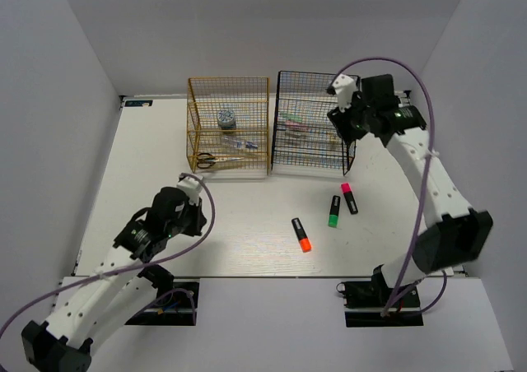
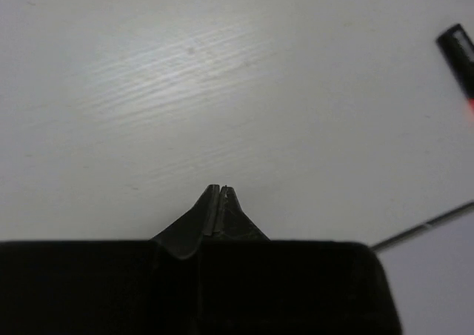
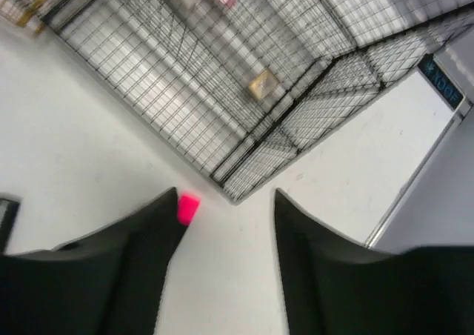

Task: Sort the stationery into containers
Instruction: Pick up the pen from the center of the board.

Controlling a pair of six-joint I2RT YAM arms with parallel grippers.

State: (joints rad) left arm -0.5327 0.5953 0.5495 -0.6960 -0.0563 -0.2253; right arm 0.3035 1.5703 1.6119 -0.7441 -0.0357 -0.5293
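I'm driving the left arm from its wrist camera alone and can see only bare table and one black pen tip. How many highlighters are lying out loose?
Observer: Three: the orange highlighter, the green highlighter and the pink highlighter.
Operator: Which one is nearest my tool?
Observer: The orange one. In the top view it lies to the right of your left tool.
Operator: Is the right tool in my way?
Observer: No. The right tool is open and holds nothing, and it is over by the near right corner of the black rack.
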